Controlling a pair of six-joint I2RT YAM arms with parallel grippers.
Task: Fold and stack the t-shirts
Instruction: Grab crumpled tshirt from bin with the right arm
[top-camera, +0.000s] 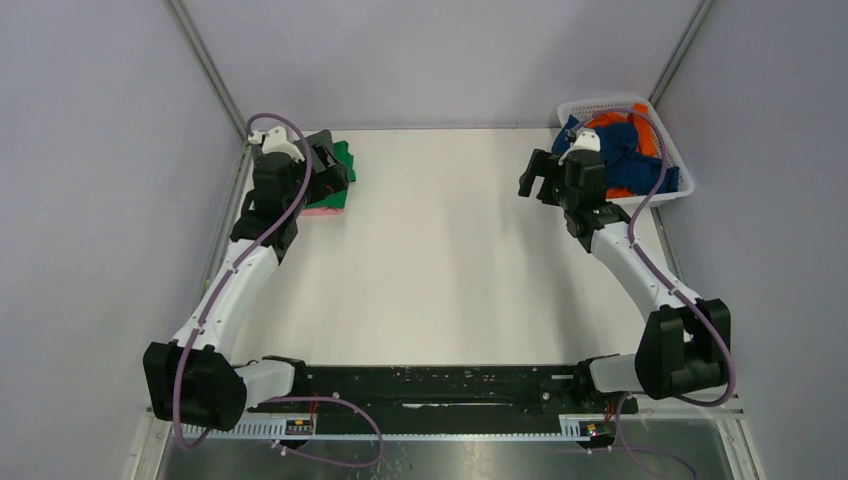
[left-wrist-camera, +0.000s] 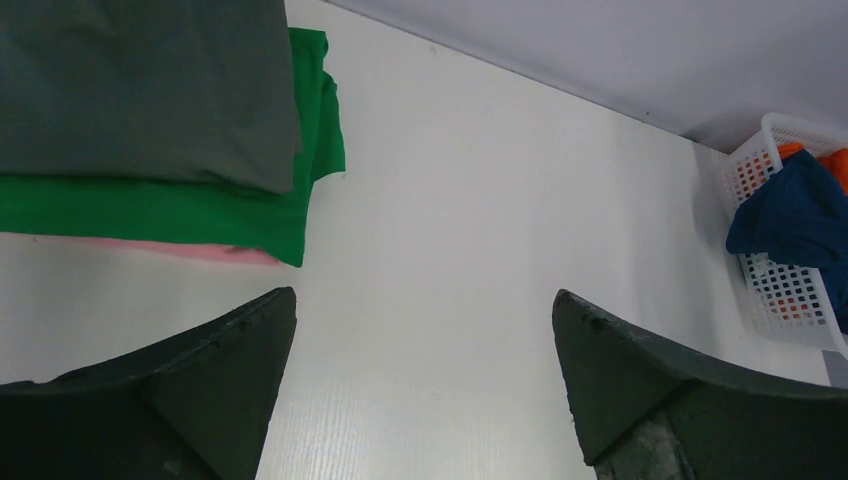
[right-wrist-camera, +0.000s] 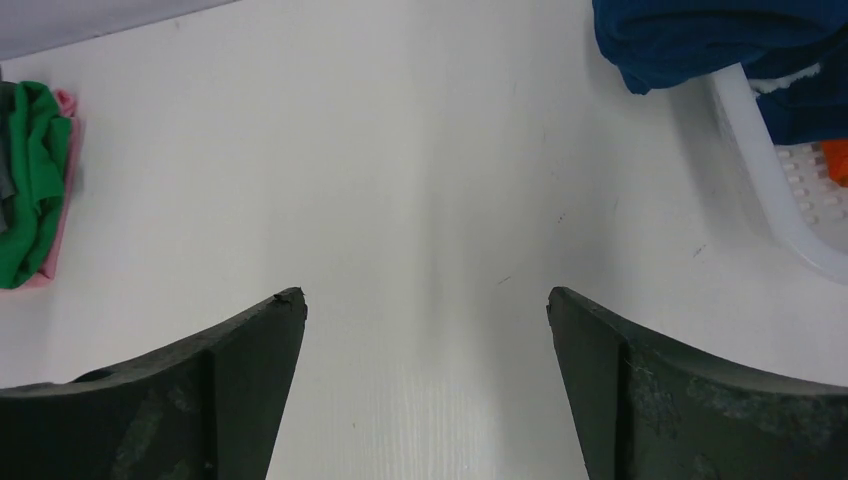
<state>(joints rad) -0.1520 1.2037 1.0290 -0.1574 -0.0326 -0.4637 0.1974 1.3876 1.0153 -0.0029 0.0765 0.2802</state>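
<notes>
White table (top-camera: 450, 260) enclosed by pale grey walls on the left, far and right sides; surface plain

Left arm (top-camera: 235, 285) reaches along the left edge toward the far-left corner. Right arm (top-camera: 635, 260) reaches toward the far-right corner

Basket (left-wrist-camera: 790, 300), white mesh, sits in the far-right corner. It holds a crumpled blue shirt (left-wrist-camera: 790, 210), which hangs over the left rim, and an orange shirt (top-camera: 610, 122) beside and partly under it. Neither is folded

Stack at the far-left corner, three folded shirts: grey shirt (left-wrist-camera: 140, 90) on top, green shirt (left-wrist-camera: 150, 210) beneath it, pink shirt (left-wrist-camera: 170, 247) at the bottom, showing only as a thin edge. Green layer juts past the grey on the right side

Left gripper (left-wrist-camera: 425, 300) hangs by the stack, jaws wide apart, nothing between them, only bare table below

Right gripper (right-wrist-camera: 425, 295) hangs just left of the basket, jaws wide apart, nothing held, not touching the blue shirt
</notes>
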